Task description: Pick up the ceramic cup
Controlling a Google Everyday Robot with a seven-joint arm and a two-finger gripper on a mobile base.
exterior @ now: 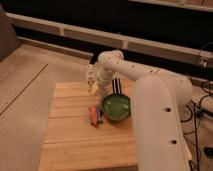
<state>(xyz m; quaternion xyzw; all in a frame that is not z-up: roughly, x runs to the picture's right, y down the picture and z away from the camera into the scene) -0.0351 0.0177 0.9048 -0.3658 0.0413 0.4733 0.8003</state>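
A small off-white ceramic cup [90,74] stands at the back edge of the wooden table [75,135], left of the arm's end. My gripper [100,86] hangs at the end of the white arm, just right of and slightly in front of the cup, low over the table's back part. A yellowish object [95,89] shows right at the gripper; I cannot tell if it is held. The green bowl [116,107] sits in front and to the right of the gripper.
A red and orange packet [94,114] lies left of the bowl. A black and white striped object [116,84] sits behind the bowl. My white body [160,125] fills the right side. A dark wall with ledges runs behind the table.
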